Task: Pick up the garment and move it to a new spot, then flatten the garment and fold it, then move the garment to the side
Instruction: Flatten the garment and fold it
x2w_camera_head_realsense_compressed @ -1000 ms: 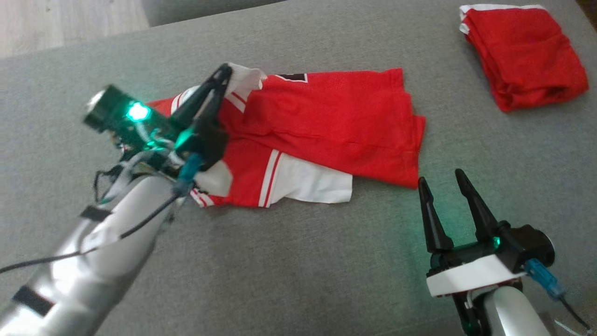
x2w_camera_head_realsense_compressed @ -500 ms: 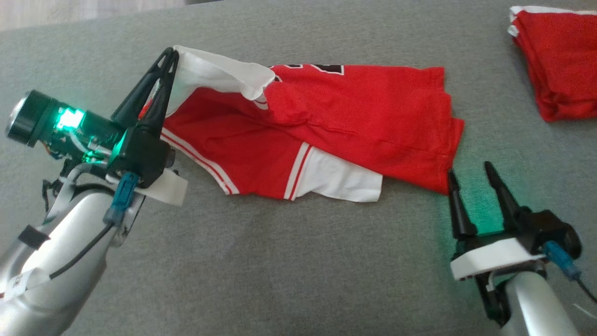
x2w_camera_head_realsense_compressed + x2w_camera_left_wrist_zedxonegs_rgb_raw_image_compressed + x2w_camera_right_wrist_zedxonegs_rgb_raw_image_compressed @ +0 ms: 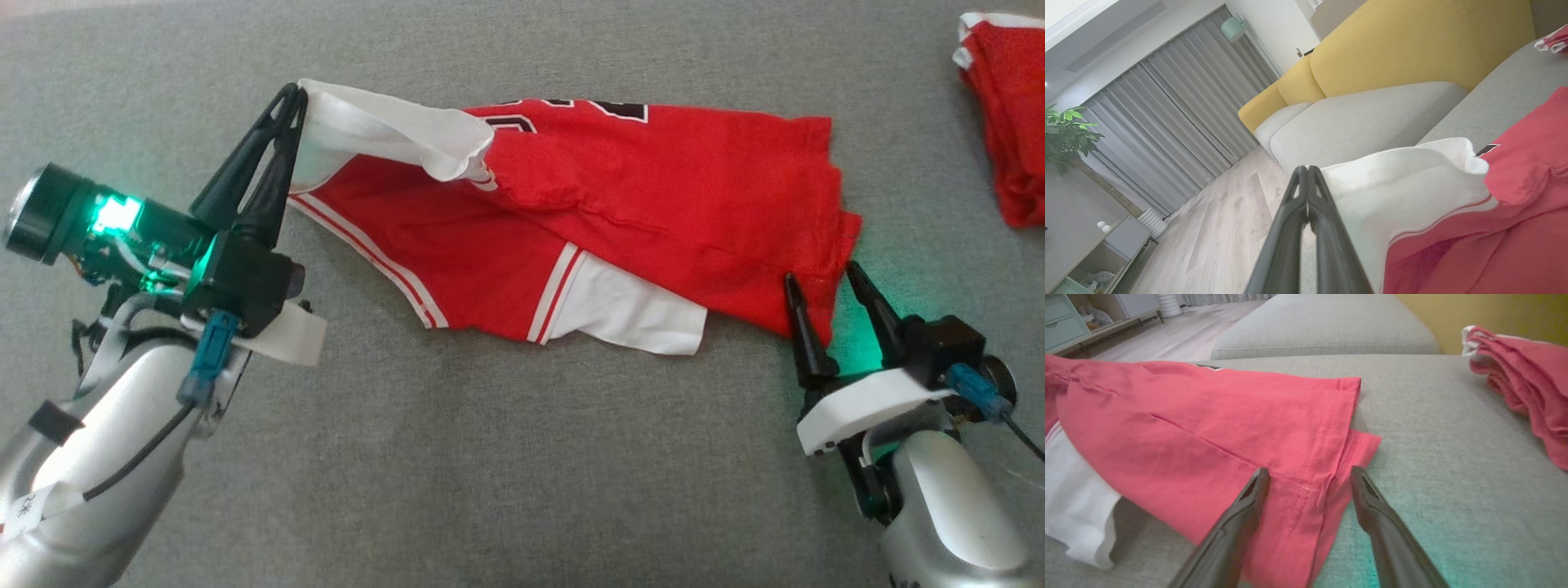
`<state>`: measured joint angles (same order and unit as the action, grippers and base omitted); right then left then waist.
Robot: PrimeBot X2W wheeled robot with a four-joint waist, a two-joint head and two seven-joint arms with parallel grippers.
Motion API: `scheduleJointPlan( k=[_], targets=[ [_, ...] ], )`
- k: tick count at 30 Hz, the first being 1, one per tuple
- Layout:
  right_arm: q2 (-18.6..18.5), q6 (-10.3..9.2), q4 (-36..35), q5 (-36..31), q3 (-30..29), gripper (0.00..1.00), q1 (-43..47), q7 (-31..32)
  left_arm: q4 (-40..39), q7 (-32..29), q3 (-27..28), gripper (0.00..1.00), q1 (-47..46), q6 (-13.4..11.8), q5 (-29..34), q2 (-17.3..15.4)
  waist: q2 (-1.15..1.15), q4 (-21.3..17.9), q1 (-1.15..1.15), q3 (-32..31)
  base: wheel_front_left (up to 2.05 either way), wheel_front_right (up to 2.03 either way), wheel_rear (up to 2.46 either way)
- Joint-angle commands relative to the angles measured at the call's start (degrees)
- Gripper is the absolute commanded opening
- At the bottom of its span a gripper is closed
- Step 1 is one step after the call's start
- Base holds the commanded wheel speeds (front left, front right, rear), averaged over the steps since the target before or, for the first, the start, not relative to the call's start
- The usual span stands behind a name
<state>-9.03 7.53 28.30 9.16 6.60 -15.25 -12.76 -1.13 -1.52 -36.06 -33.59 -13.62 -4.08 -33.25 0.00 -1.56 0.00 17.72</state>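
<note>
The broad grey fabric sofa seat carries the red-and-white jersey-knit garment, which lies crumpled across it with one white sleeve edge lifted clear. A second, folded red garment sits well apart from it, out past its hem side. The left gripper has its jaws pinched tight on that white sleeve edge and holds it up. The right gripper stands with jaws spread wide, straddling the garment's near hem corner without clamping it. To flatten it well, I'd say the right one should reach a touch deeper so both hem layers sit between the fingers, close firmly, then both should draw apart evenly and low over the seat
</note>
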Motion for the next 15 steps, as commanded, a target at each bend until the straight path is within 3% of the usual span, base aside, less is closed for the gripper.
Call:
scheduleJointPlan(
  k=[1,2,3,5,7,13,14,15],
  targets=[
    [-1.1,-0.04,-0.6,0.6,1.6,1.0,-1.0,0.3,-1.7,0.0,2.7,0.0,-1.9,-0.4,-0.2,-2.1,0.0,0.3,0.0,0.2,0.0,0.0,0.0],
    [-1.2,-0.04,-0.2,0.9,1.8,1.0,-1.2,0.2,-1.7,0.0,2.6,0.0,-2.0,-0.4,-0.3,-2.1,0.0,0.4,0.0,0.3,0.0,0.0,0.0],
    [-1.3,-0.04,0.2,1.1,2.0,0.93,-1.3,0.4,-1.6,0.0,2.6,0.0,-2.0,-0.5,-0.3,-2.0,0.0,0.5,0.0,0.4,0.0,0.0,0.0],
    [-1.4,-0.04,0.9,1.6,2.3,0.64,-1.7,0.6,-1.5,0.0,2.6,0.0,-2.2,-0.5,-0.4,-2.0,0.0,0.7,0.0,0.5,0.0,0.0,0.0],
    [-1.4,-0.04,1.3,1.7,2.5,0.49,-1.8,0.4,-1.5,0.1,2.6,0.0,-2.3,-0.6,-0.4,-2.0,0.0,0.9,0.0,0.5,0.0,0.0,0.0],
    [-1.4,-0.04,1.7,1.2,2.3,0.38,-1.8,-0.3,-1.4,0.1,2.5,0.0,-2.1,-0.9,-0.5,-2.2,0.0,1.0,0.0,0.4,0.0,0.0,0.0],
    [-1.3,-0.04,1.7,1.1,2.2,0.38,-1.7,-0.4,-1.4,0.1,2.5,0.0,-2.0,-0.9,-0.6,-2.3,0.0,1.0,0.0,0.3,0.0,0.0,0.0],
    [-1.1,-0.04,1.8,0.8,2.0,0.47,-1.5,-0.6,-1.3,0.1,2.4,0.0,-1.9,-1.0,-0.6,-2.4,0.0,1.0,0.0,0.2,0.0,0.0,0.0]
  ],
)
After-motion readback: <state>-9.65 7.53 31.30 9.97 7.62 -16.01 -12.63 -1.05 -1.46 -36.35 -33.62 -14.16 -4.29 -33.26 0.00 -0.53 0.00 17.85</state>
